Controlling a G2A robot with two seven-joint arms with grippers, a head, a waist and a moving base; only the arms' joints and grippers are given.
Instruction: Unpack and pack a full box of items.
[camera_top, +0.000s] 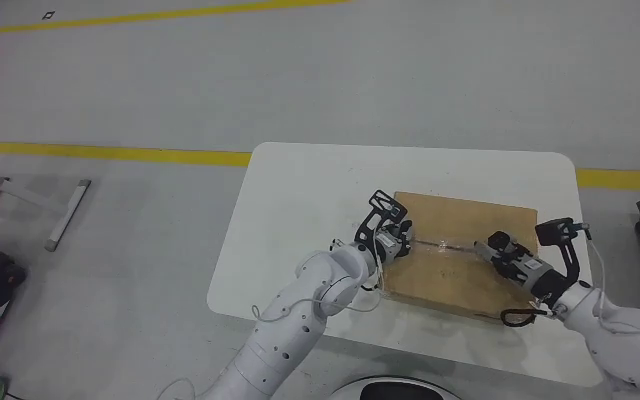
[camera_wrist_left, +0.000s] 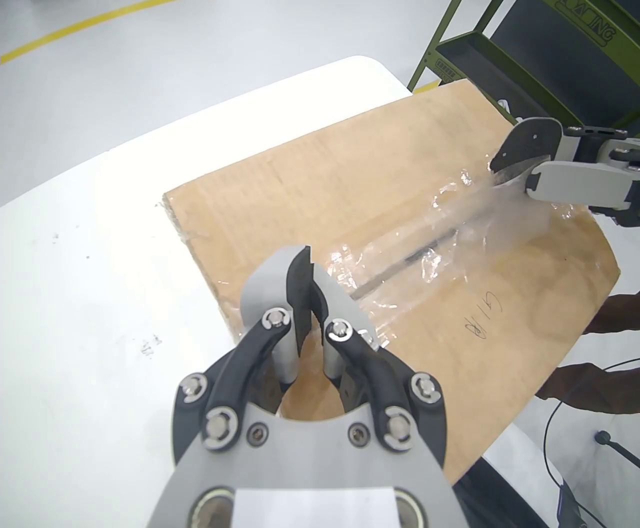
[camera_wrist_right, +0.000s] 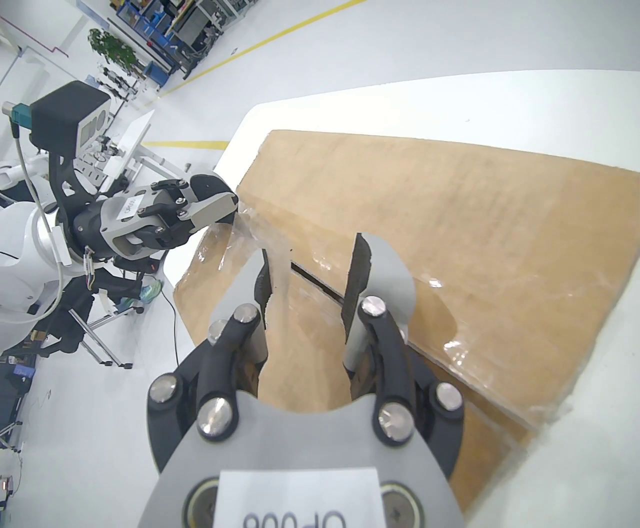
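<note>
Top view: on the bench (camera_top: 300, 200), the left claw (camera_wrist_left: 306, 272) sits at the closed box's (camera_top: 470, 215) left end, pinched narrow on clear tape (camera_wrist_left: 450, 220) held over the seam. The right claw (camera_wrist_right: 310, 260) stands wide astride it. Sealing is underway; next, I judge, comes pressing the tape down.

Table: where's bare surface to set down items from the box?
Widest bare table: from the box past the left claw to the table's rounded end. A narrower strip runs behind the box's far side. Crowded at both box ends, by the left and right claw.
</note>
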